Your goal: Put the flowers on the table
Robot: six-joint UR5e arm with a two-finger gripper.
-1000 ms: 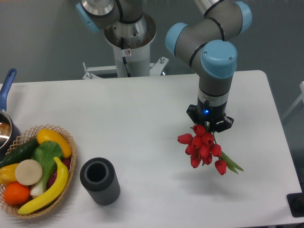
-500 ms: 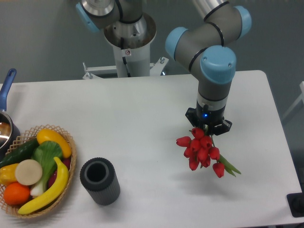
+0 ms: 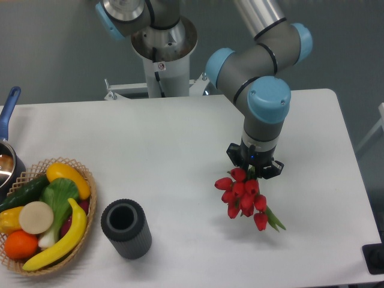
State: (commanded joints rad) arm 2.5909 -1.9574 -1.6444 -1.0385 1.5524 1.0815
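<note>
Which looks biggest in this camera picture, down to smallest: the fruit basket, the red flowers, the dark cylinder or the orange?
1. Fruit basket
2. Red flowers and dark cylinder: they look about alike, so I won't rank them
3. Orange

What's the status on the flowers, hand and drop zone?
Hand shut on the flowers, bunch hanging over the table, right of centre. Not set down yet. Ribbed cylinder and fruit basket well off to the left, nothing beneath the bunch.
</note>
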